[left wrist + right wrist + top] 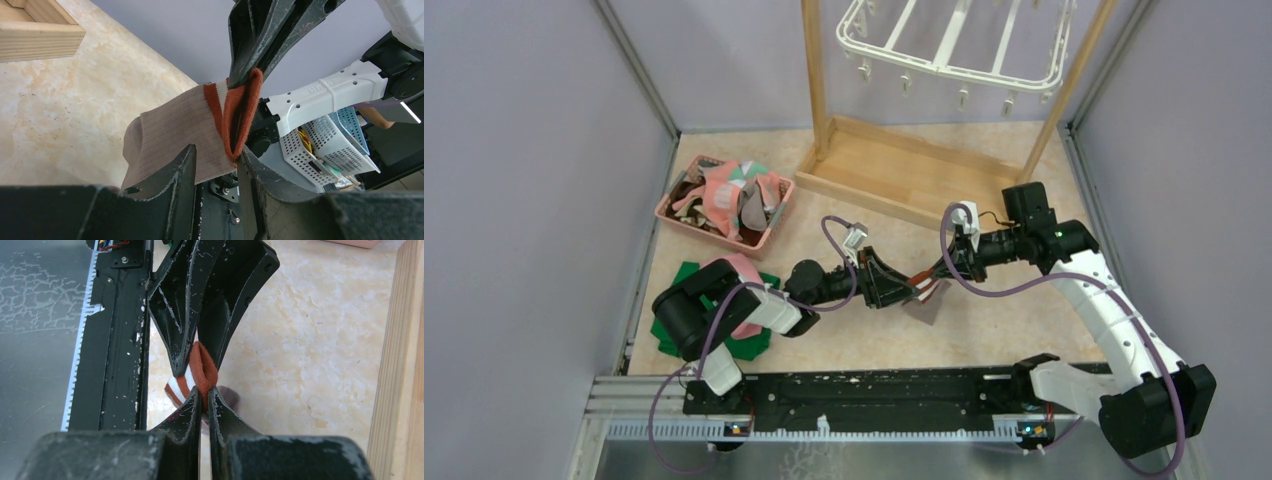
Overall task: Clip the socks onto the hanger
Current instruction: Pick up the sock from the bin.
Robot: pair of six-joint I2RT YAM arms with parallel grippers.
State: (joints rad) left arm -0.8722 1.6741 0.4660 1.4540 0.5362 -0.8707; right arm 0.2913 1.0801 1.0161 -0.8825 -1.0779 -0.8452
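A grey-brown sock (924, 300) with a red-white striped cuff hangs between my two grippers above the table's middle. My right gripper (204, 390) is shut on the red cuff (202, 367); it also shows in the top view (941, 272). My left gripper (216, 150) is open, its fingers either side of the sock's cuff without pinching it. It meets the right gripper tip to tip in the top view (911, 290). The white hanger (954, 50) with dangling clips (964, 97) hangs at the back. More socks (734, 195) lie in a pink basket.
The wooden frame stand (894, 170) holds the hanger behind the grippers. The pink basket (674, 215) sits at the back left. A green cloth (679, 275) and a pink cloth (746, 270) lie under the left arm. A black rail (115, 340) runs along the near edge.
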